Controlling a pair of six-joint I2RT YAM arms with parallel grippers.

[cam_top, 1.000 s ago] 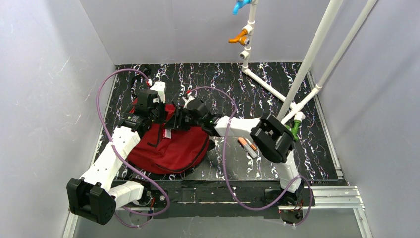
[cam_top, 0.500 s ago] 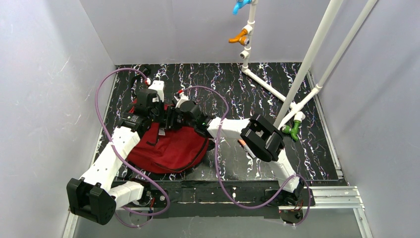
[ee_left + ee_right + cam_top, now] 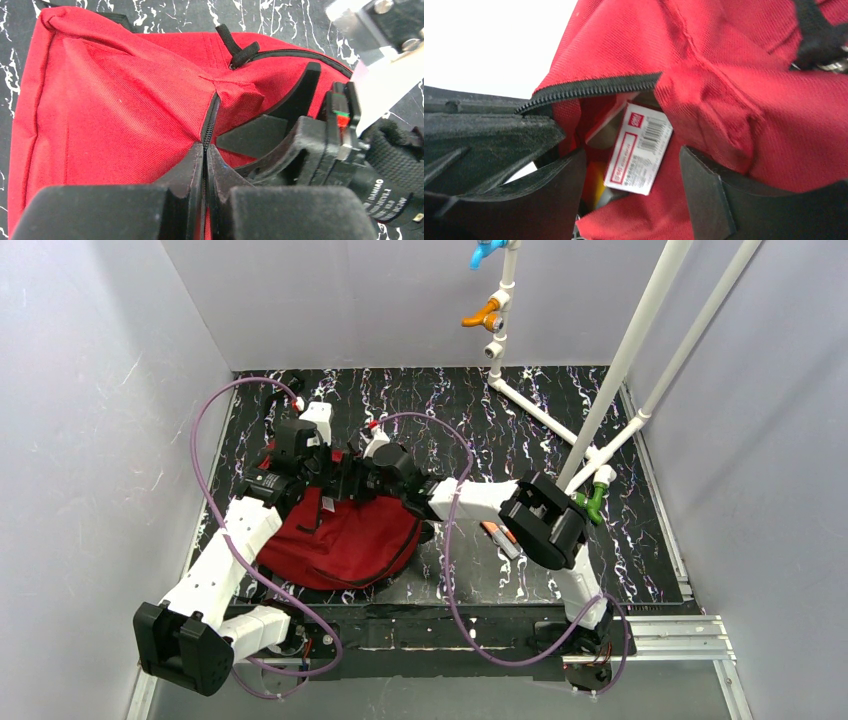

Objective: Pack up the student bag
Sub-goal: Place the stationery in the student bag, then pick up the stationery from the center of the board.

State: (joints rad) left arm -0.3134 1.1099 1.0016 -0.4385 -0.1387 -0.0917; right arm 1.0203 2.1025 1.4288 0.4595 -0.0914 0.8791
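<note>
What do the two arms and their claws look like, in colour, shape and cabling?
Both the left arm and right arm have white boxy links and black joint housings. A purple cable loops along each. The left claw and right claw each have two flat matte black fingers.

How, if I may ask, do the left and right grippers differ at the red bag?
The left gripper is shut, pinching the student bag at its zip edge; the right gripper is open, spread at the bag's mouth. The left faces outer fabric; the right faces the inside, where a white label shows. Both are at the same zip opening.
</note>
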